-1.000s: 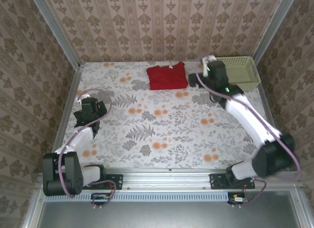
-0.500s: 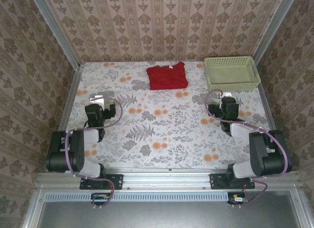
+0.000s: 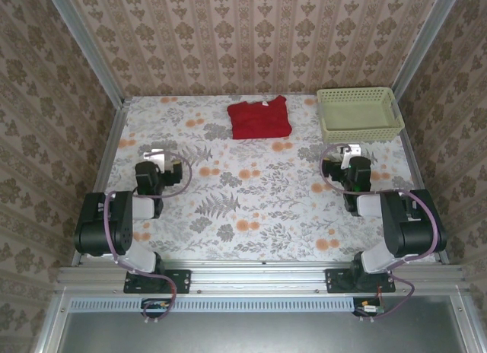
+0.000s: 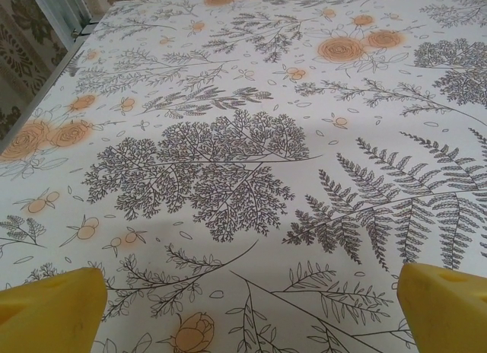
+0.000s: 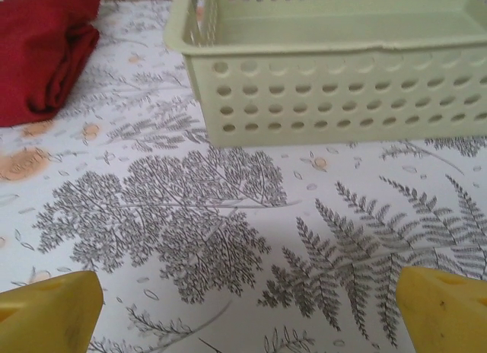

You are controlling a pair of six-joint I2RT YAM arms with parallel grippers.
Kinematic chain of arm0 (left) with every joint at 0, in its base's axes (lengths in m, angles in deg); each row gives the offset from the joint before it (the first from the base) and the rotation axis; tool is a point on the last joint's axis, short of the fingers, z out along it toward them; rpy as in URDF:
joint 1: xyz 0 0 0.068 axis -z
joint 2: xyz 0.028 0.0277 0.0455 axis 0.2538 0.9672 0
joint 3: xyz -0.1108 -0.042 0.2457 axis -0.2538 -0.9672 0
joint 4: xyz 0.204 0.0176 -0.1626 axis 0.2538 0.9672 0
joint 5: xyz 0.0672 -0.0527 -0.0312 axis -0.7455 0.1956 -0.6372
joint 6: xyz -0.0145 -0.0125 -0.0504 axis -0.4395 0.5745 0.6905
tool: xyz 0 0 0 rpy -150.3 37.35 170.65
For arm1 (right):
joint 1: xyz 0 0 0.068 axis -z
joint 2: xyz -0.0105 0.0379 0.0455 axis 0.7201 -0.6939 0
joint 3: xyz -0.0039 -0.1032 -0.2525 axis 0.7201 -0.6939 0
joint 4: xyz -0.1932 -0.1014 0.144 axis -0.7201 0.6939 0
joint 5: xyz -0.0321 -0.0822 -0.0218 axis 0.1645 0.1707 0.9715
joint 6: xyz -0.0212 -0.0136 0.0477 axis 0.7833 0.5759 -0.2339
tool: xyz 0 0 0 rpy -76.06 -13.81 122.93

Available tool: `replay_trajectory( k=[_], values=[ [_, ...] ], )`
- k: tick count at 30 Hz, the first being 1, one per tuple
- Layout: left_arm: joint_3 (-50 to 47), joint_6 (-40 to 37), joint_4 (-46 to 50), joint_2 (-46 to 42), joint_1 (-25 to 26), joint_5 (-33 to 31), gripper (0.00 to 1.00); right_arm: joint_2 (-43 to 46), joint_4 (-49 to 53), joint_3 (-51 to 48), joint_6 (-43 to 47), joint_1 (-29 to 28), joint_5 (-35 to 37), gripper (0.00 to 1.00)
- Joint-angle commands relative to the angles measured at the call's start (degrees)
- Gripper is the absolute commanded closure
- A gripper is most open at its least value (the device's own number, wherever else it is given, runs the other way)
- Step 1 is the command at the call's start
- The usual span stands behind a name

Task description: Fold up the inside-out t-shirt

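Top external: left gripper sits low over the bench at the near left, arm tucked back. We can't read its jaw gap from here. Right gripper sits at the near right, just in front of the pale green perforated basket. The folded red t-shirt lies at the far middle of the bench, just left of the basket and apart from it, white tag at its far edge. We see the basket's bare floor inside. Both grippers are well apart from the shirt.

Left wrist: left gripper is spread wide, its yellow fingertips in the bottom corners, holding nothing, only floral bench cloth between them.

Right wrist: right gripper is also spread wide, its fingertips in the corners, nothing gripped. Basket wall is straight ahead, near but not touching. T-shirt, layered fold edge showing, lies at upper left beside the basket.
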Motion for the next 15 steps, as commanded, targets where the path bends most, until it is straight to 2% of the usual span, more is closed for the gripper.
replay_trajectory(
  k=[1,9,15],
  values=[
    [1.05,-0.22,-1.78,-0.52,-0.10,-1.03,0.00,0.13,-3.47,0.07,-0.32,-1.16,1.38,0.00],
    [-0.13,1.42,-4.23,-0.42,1.14,-9.58,0.00,-0.14,-2.98,0.45,-0.02,-1.33,1.42,0.00],
    [-0.23,1.53,-4.37,-0.45,1.30,-10.14,0.00,0.03,-3.35,0.18,-0.17,-1.34,1.39,0.00]
  ],
)
